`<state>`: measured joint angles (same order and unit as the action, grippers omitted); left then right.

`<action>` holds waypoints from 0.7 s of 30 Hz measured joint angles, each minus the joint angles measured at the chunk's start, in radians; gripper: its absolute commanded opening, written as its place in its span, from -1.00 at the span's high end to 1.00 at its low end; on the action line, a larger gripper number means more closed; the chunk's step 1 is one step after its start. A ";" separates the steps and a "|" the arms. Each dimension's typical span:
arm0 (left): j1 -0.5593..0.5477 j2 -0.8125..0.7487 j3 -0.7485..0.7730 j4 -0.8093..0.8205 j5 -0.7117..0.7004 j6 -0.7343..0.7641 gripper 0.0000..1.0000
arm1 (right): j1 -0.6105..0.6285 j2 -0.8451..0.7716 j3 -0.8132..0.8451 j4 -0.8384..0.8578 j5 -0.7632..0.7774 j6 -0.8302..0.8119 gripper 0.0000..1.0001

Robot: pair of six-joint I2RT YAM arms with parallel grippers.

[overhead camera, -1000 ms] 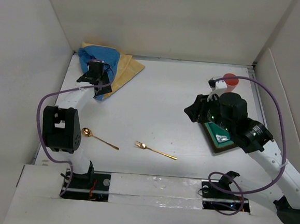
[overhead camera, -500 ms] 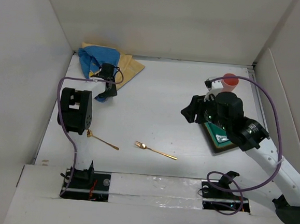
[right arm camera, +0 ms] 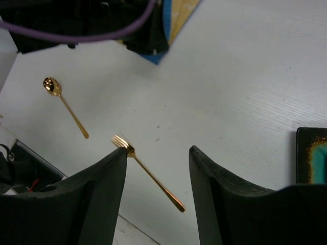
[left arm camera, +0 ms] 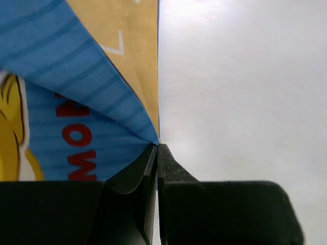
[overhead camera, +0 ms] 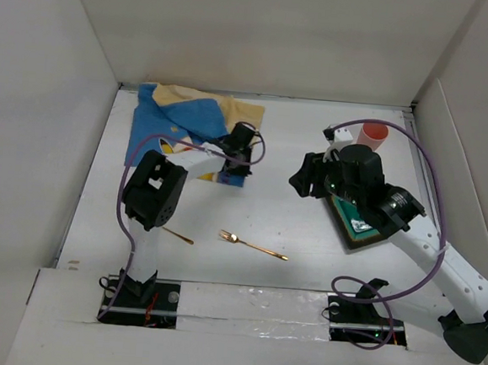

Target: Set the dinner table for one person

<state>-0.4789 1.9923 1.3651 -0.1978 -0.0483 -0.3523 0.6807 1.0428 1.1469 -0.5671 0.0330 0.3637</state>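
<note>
red cup (overhead camera: 373, 133) upright, square green plate (overhead camera: 352, 223) on dinner table (overhead camera: 281, 143)

dinner table (overhead camera: 268, 197): large flat matte white rectangular surface, lying level, filling most of top view.

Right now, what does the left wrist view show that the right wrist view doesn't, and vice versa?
Left wrist only: the left fingers pinched shut on a corner of the cloth mat, plus its red lettering. Right wrist only: the open right fingers, the gold spoon, the gold fork and the edge of a dark plate. Both: the white table and the mat.
</note>
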 measured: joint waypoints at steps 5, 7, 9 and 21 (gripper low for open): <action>-0.179 -0.003 0.041 -0.011 0.070 -0.074 0.02 | -0.016 0.029 0.000 0.004 0.021 0.005 -0.23; -0.183 -0.016 0.053 -0.023 0.068 -0.098 -0.07 | -0.029 0.037 -0.003 0.007 0.033 0.011 0.05; -0.166 -0.051 0.057 -0.042 0.047 -0.113 -0.07 | -0.041 0.039 -0.016 0.017 0.044 0.021 0.47; 0.212 -0.630 -0.317 0.033 -0.062 -0.257 0.09 | -0.085 0.193 -0.169 0.141 -0.024 0.087 0.45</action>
<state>-0.2672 1.3624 1.0481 -0.1646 -0.1104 -0.6098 0.5961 1.2362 0.9779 -0.4263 0.0093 0.4507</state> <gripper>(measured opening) 0.457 0.193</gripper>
